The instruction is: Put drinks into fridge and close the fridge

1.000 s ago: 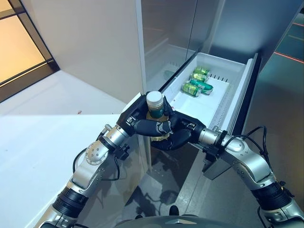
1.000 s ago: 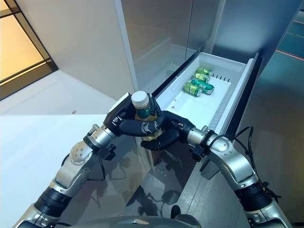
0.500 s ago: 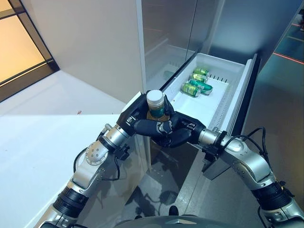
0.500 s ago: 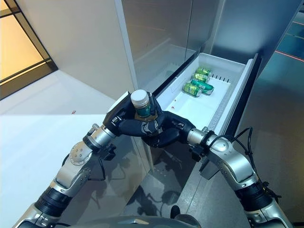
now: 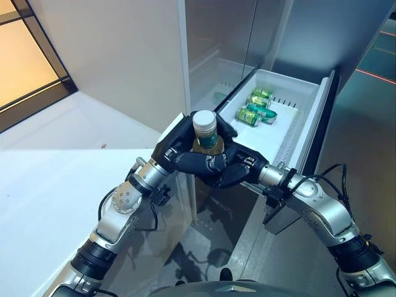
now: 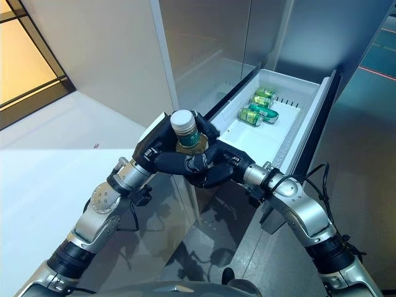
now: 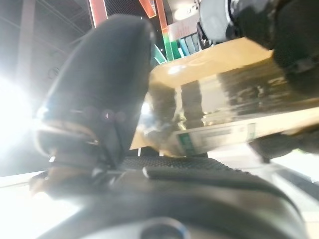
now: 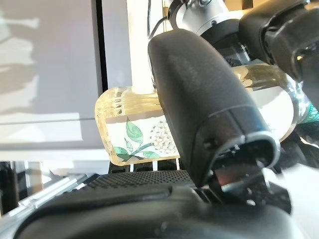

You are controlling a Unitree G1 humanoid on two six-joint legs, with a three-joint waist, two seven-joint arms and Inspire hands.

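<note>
A clear bottle of yellowish drink (image 5: 206, 136) with a white cap stands upright between both hands, just in front of the near end of the open fridge drawer (image 5: 291, 139). My left hand (image 5: 179, 145) wraps it from the left, and my right hand (image 5: 230, 170) curls round its lower part from the right. In the right wrist view the bottle (image 8: 134, 129) with its leaf label lies against the palm, thumb (image 8: 209, 114) over it. The left wrist view has the bottle (image 7: 224, 99) pressed against that hand as well. Green cans (image 5: 255, 111) lie in the drawer's far end.
The grey fridge body (image 5: 216, 49) rises behind the drawer. A white counter (image 5: 55, 185) spreads to the left. Grey floor shows below and right of the drawer.
The bottle and both hands have risen slightly and moved toward the drawer. The right hand's fingers have closed tighter round the bottle's lower part.
</note>
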